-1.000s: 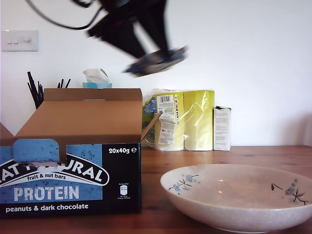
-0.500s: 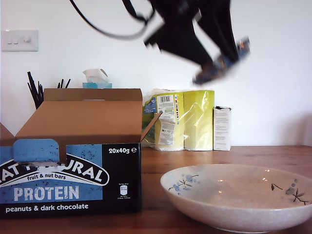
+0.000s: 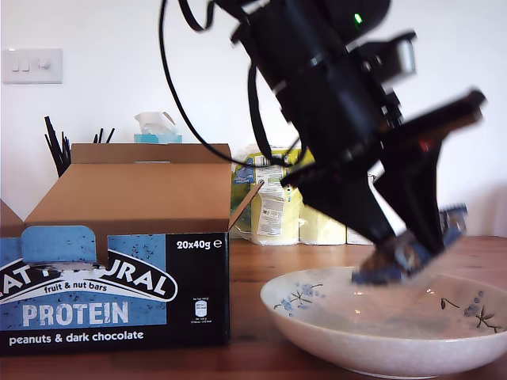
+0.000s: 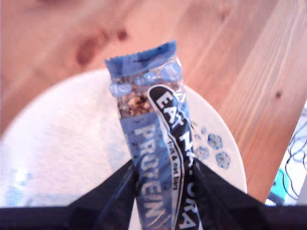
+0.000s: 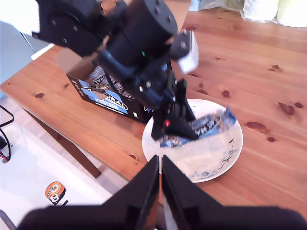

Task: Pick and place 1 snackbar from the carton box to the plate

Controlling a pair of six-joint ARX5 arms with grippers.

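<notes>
1. Snackbar point(image 3: 408, 252) point(image 4: 153, 143) point(image 5: 204, 127) is clamped between the two fingers of my first gripper point(image 3: 404, 249) point(image 4: 165, 184) point(image 5: 175, 127), with the far end of the blue-and-black wrapper sticking out past the fingertips.
2. It is held tilted just above the bowl of the plate point(image 3: 333, 332) point(image 4: 57, 143) point(image 5: 218, 160); whether it touches the plate cannot be told, since the bar is blurred in the exterior view.
3. The plate is seen at the exterior view's right, near the front edge of the wooden table point(image 3: 261, 257) point(image 4: 249, 72) point(image 5: 259, 72).
4. The carton box point(image 3: 119, 293) point(image 5: 103, 93) stands just beside the plate, at the exterior view's left, with its brown flaps open.
5. My second gripper point(image 5: 160, 177) is seen high above the table's near edge, apart from the plate, its fingers drawn together with nothing between them.
6. Yellow packs point(image 3: 273, 198) stand by the wall at the far side.
</notes>
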